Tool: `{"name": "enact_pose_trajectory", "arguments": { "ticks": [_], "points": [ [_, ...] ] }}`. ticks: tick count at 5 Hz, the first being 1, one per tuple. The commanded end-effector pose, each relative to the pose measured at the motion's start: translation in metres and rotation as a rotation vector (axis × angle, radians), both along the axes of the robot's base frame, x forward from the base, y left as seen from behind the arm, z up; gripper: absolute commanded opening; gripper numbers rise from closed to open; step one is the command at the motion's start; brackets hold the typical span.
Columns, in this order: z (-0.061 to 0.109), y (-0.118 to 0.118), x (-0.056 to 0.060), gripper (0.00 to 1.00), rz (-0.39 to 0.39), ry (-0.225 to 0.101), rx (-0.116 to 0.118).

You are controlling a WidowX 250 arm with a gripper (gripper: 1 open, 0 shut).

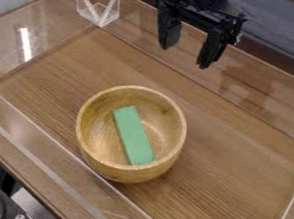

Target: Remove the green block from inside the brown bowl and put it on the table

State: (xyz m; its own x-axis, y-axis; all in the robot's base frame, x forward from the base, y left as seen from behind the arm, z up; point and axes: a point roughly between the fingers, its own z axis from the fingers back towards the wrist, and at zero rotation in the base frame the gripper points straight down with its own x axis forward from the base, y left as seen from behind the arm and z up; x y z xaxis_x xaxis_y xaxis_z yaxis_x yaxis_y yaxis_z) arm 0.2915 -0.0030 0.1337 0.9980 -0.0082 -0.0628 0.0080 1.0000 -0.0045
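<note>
Lying below open hand [187, 43]: green block [132, 135]

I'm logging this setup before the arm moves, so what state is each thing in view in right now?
green block: lying flat on the floor of the bowl, untouched.
brown bowl: upright on the table, holding only the block.
gripper: open, pointing down, empty, up behind the bowl and clear of it.
table: bears the bowl, edged by clear walls.

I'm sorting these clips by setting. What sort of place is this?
Probably a robot lab test bench: a wood-grain table fenced by low clear acrylic walls, an open gripper hanging above it, and one brown bowl holding a green block.
</note>
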Motion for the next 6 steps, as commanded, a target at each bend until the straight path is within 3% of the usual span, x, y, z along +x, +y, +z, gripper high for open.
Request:
{"name": "enact_pose_trajectory", "arguments": {
  "ticks": [1,2,3,4,6],
  "points": [
    [-0.004,0.010,-0.014,1.00,0.250,0.009,-0.010],
    [-0.011,0.019,-0.041,1.00,0.500,0.014,-0.018],
    [-0.017,0.022,-0.059,1.00,0.750,-0.007,-0.027],
    [-0.030,0.023,-0.068,1.00,0.880,-0.020,-0.037],
    [-0.052,0.023,-0.074,1.00,0.975,-0.035,-0.062]
  ]
}}
